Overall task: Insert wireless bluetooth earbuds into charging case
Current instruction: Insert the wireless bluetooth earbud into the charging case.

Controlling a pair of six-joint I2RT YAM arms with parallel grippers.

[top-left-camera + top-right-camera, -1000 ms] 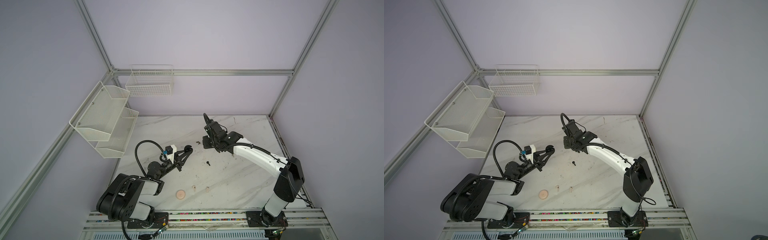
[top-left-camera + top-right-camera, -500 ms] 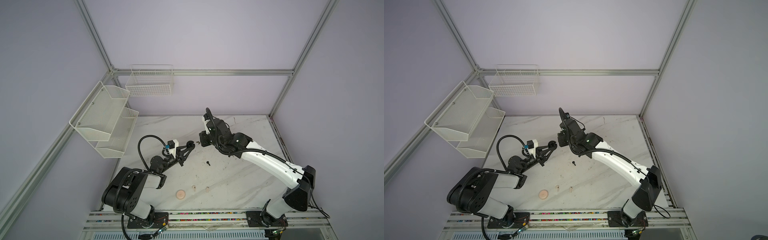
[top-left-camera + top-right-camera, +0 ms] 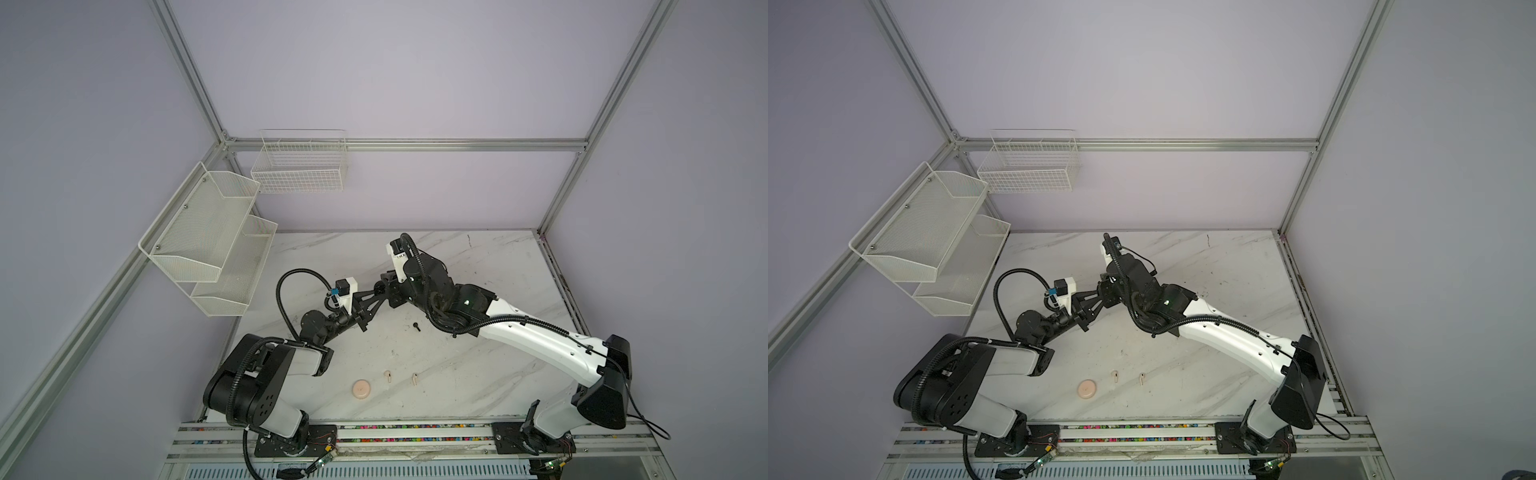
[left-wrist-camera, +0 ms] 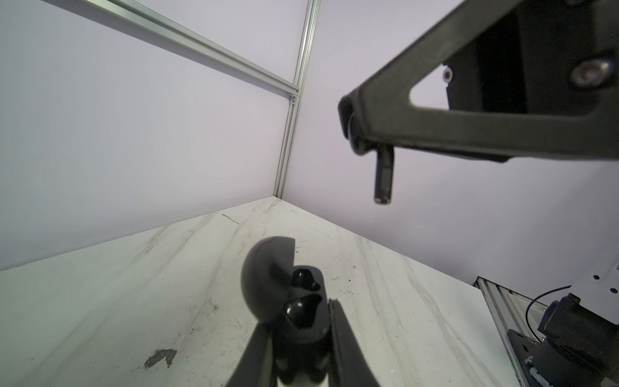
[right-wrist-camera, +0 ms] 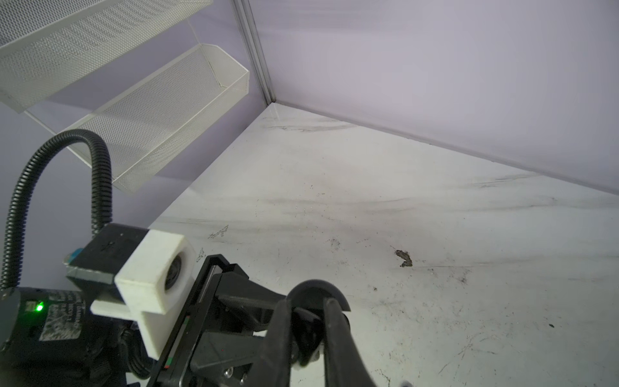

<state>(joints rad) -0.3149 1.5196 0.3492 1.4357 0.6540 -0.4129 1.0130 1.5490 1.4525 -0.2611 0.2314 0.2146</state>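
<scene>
My left gripper (image 4: 298,321) is shut on an open black charging case (image 4: 268,284), held above the table with its lid up and two glossy sockets showing. My right gripper (image 4: 353,134) hovers just over it, shut on a black earbud (image 4: 383,177) whose stem hangs down. In the right wrist view that earbud (image 5: 306,331) sits between the fingers (image 5: 284,331), with the case lid (image 5: 316,291) behind. In a top view both gripper tips meet (image 3: 384,287). Another black earbud (image 3: 415,327) lies on the table. Two pale earbuds (image 3: 388,376) (image 3: 414,378) lie near a round pink case (image 3: 362,390).
White mesh shelves (image 3: 208,232) and a wire basket (image 3: 299,166) hang on the left and back walls. A small dark scrap (image 5: 403,258) lies on the marble table (image 3: 478,266). The left wrist camera block (image 5: 157,268) sits close beside my right gripper.
My right arm has stretched out and brought its gripper leftward until it is over the case. My left gripper has lifted slightly with the case.
</scene>
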